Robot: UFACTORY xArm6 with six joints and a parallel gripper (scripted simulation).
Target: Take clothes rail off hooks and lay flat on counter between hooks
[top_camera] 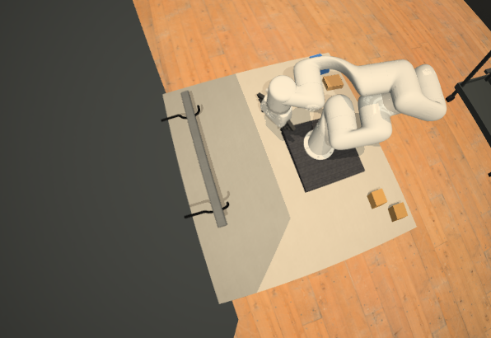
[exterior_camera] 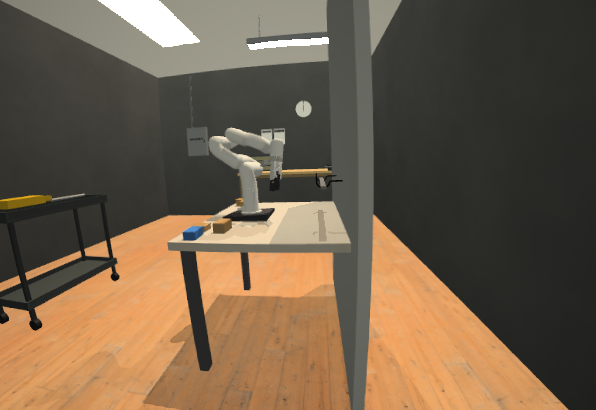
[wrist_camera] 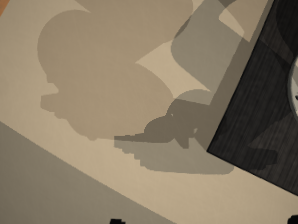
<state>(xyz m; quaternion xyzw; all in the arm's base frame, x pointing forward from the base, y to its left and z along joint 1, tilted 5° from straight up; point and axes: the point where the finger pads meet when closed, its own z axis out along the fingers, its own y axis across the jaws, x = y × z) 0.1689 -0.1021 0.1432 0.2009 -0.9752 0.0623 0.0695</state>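
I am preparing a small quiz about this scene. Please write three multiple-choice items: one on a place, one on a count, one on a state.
1. Where is the clothes rail?
A. on the two wall hooks
B. flat on the counter
C. in the gripper

2. How many brown blocks show in the top view?
A. one
B. three
C. five

3. How is the gripper?
A. shut on the rail
B. open, holding nothing
C. shut on a block

Answers: 1 A, the rail rests across both hooks. 2 B, one near the arm, two at the corner. 3 B, its fingers stand wide, away from the rail.
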